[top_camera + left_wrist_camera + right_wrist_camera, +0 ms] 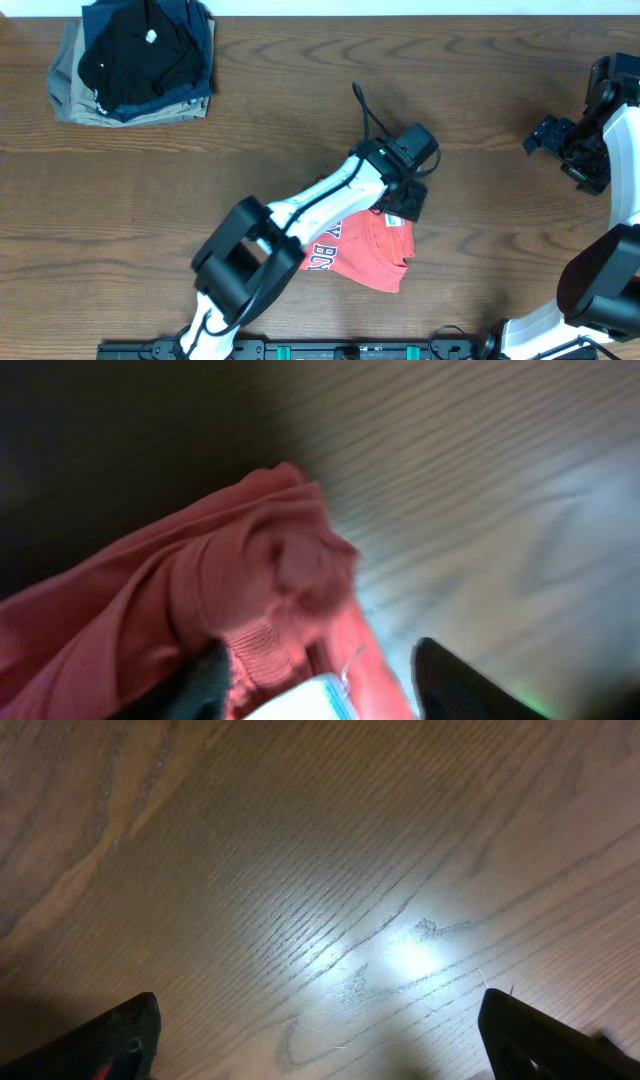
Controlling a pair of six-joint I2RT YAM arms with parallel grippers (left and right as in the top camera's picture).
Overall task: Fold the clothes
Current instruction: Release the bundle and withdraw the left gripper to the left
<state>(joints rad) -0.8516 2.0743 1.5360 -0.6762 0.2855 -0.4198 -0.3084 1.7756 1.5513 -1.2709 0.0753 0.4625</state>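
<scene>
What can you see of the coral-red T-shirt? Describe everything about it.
The T-shirt is soft coral-red cloth with white block lettering, partly covered. It lies crumpled and loosely doubled on the wooden table, near the front edge, not neatly folded. Its ribbed edge bunches within the open left hand; contact is unclear.

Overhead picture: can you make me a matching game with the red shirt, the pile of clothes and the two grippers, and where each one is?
Things:
1. red T-shirt
2. pile of folded clothes
3. left gripper
4. right gripper

Places:
A. top-left corner of the picture
B. far right, over bare table
C. bottom middle of the picture
D. at the shirt's upper edge

Pairs: 1-C, 2-A, 3-D, 4-B
</scene>
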